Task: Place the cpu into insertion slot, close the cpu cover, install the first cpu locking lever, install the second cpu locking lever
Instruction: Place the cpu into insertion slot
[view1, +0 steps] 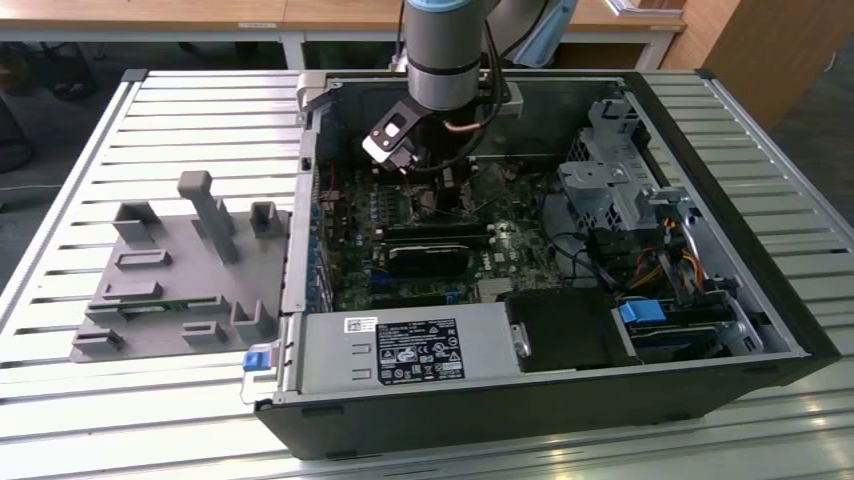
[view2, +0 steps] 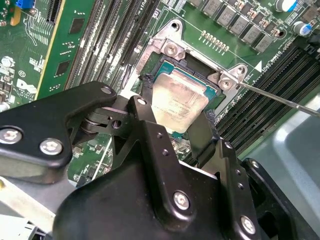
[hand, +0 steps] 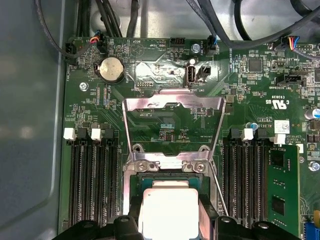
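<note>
The cpu (view2: 177, 102), a silver-topped square chip, sits between my black gripper's (view2: 176, 116) fingers, which are shut on its two sides. It sits in the insertion slot (view2: 186, 74), slightly tilted, with the slot's dark rim showing past its far edge. In the first wrist view the cpu (hand: 167, 210) is in the slot (hand: 165, 179), and the cpu cover (hand: 129, 130) stands swung open beyond it. A thin wire locking lever (hand: 218, 187) sticks out beside the socket, also seen as the lever (view2: 280, 97). In the exterior view the arm (view1: 441, 50) reaches down into the open computer case.
Black memory slots (hand: 92, 185) flank the socket, and a green memory stick (hand: 282, 185) stands in one of them. Cables (hand: 100, 20) hang near the board's edge. The power supply (view1: 400, 350) and drive cage (view1: 607, 190) crowd the case. A grey fixture (view1: 174, 270) lies on the slatted table.
</note>
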